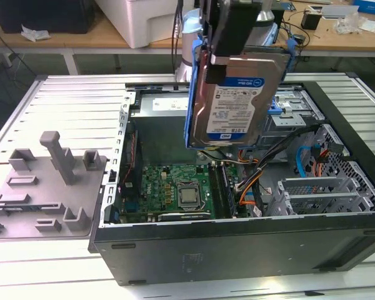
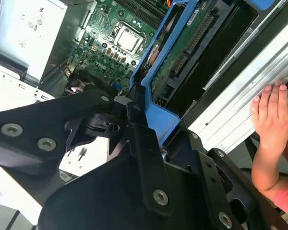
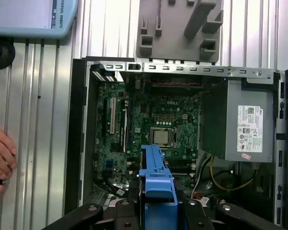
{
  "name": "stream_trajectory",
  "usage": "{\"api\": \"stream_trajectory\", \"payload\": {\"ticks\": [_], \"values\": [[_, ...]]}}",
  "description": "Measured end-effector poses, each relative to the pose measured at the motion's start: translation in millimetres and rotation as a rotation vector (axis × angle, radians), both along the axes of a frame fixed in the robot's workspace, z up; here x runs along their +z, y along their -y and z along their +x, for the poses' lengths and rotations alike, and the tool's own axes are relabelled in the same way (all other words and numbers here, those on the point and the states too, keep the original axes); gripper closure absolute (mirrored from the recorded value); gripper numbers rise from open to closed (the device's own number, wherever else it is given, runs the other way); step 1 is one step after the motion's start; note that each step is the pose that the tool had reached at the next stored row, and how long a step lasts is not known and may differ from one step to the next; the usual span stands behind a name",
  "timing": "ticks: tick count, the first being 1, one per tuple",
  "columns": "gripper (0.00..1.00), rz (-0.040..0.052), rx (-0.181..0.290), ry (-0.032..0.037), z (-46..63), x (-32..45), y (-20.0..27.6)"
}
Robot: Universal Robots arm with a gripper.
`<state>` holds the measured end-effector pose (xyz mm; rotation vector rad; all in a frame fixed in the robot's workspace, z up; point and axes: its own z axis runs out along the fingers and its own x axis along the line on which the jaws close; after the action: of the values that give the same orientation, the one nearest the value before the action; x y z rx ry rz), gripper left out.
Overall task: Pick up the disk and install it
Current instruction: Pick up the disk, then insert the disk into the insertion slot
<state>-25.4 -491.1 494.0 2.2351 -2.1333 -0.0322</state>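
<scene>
The disk hangs tilted above the open computer case, its white-and-blue label facing the exterior view and blue rails along its edges. My gripper is shut on its upper end. In the second wrist view the disk's green circuit-board underside and blue frame run away from the black gripper, which clamps the frame's near end. In the first wrist view the disk's blue rail sticks out from the gripper over the motherboard.
Inside the case lie the motherboard, a grey power-supply box and a metal drive cage with orange and blue cables. A grey fixture plate sits at the exterior view's left. A person's hand rests on the ribbed table.
</scene>
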Motion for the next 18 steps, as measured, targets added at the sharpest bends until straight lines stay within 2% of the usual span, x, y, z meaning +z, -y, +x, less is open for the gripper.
{"api": "stream_trajectory", "payload": {"ticks": [14,16,18], "values": [[0.63,-0.0001,0.0,0.0008,1.5,0.0,0.3],[0.63,0.0001,0.0,0.0054,1.4,-0.1,0.3],[0.63,-0.0001,0.0,0.0156,1.4,0.0,0.3]]}}
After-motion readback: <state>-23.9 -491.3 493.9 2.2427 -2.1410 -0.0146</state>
